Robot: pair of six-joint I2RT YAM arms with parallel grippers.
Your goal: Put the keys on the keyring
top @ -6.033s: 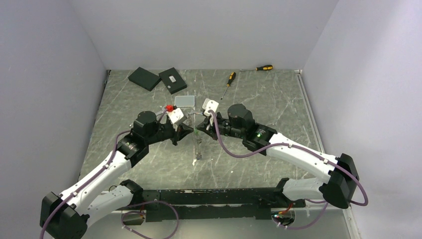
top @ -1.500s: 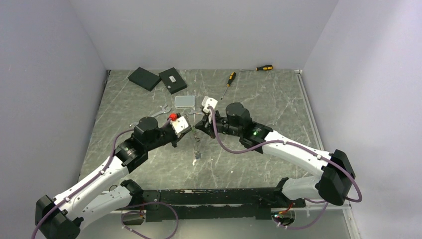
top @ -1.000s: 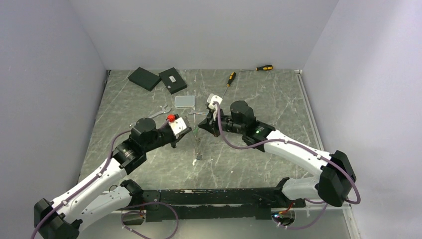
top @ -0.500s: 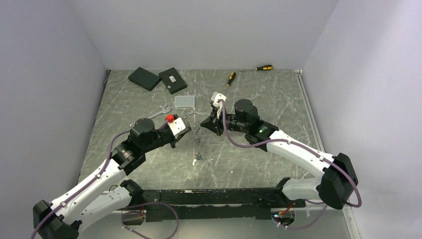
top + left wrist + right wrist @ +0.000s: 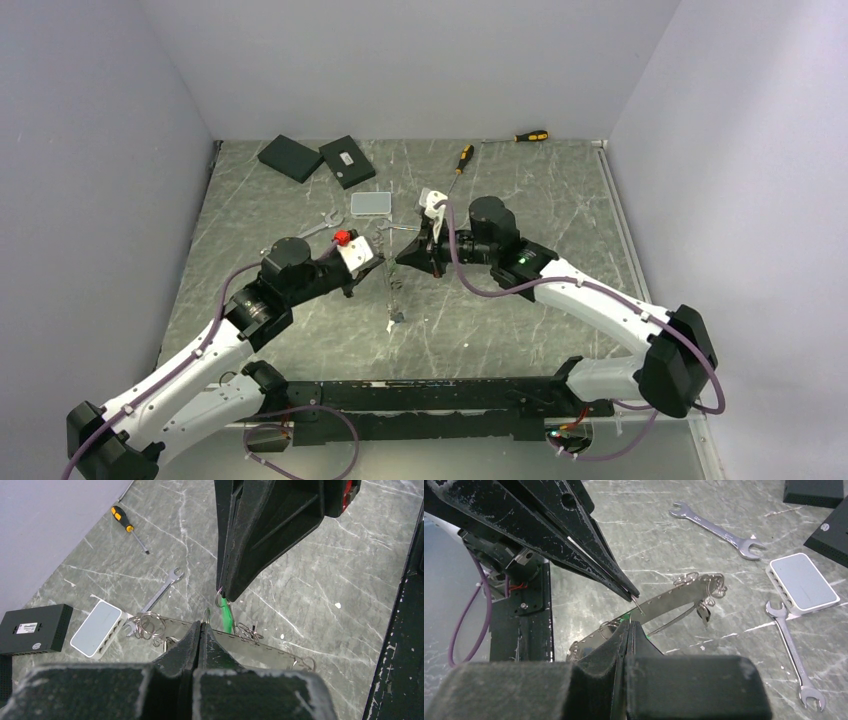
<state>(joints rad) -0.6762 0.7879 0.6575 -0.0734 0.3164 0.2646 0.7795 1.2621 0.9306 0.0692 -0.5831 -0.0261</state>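
From the top camera, the left gripper (image 5: 381,262) and the right gripper (image 5: 401,257) met almost tip to tip over the middle of the table (image 5: 550,200), both pressed shut. The keyring (image 5: 395,298) lay as a thin silvery line just below them, toward the arm bases. In the left wrist view, the left gripper (image 5: 201,628) had its jaws together with a sliver of wire poking from the tip, though I could not tell what it belonged to. The right gripper (image 5: 226,594) came down from above, pinching the small loop of a green-tagged key (image 5: 227,618). That key hung over the keyring (image 5: 265,653), a long flat loop with small wire rings bunched at both ends. A wrench (image 5: 161,593) lay just beyond it. In the right wrist view, the right gripper (image 5: 629,626) showed a trace of green at its closed tips. The left gripper (image 5: 633,595) hovered just above the keyring (image 5: 674,598).
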